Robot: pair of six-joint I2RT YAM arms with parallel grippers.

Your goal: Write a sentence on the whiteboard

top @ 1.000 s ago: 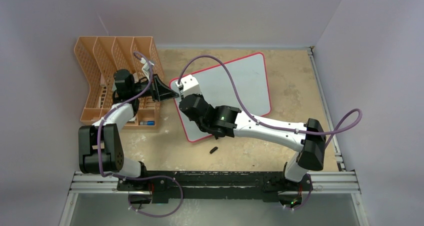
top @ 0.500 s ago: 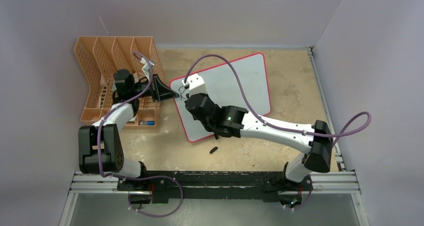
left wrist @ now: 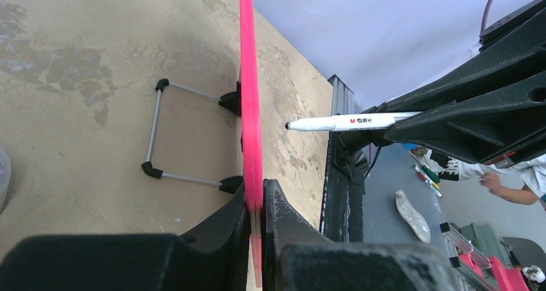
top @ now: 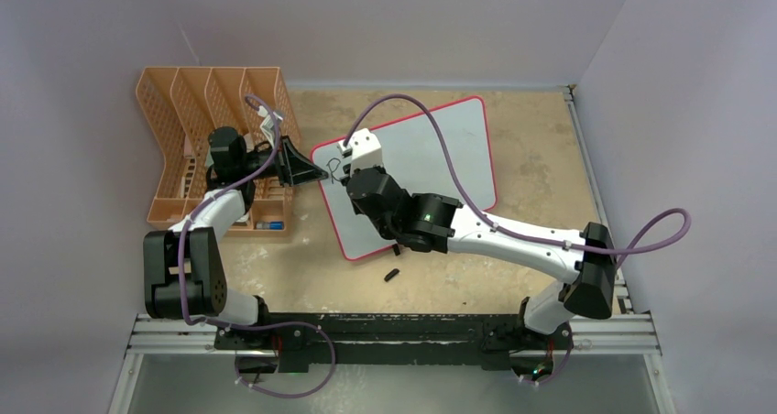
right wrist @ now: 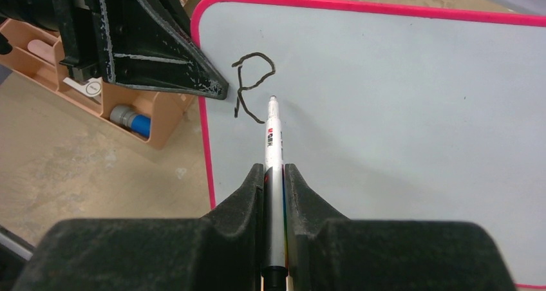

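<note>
The whiteboard leans on its wire feet; its face is white with a pink rim. Of the sentence, only a black "R" shows, near the board's upper left corner. My left gripper is shut on the whiteboard's left rim, also seen from above. My right gripper is shut on a white marker, its tip just right of the R's leg. Whether the tip touches the board I cannot tell.
An orange mesh file rack stands left of the board, with small items in its lower slots. A black marker cap lies on the table in front of the board. Walls enclose the table on three sides.
My right gripper has moved a little to the right along the board with the marker, uncovering the R. The left arm has held still on the rim.
</note>
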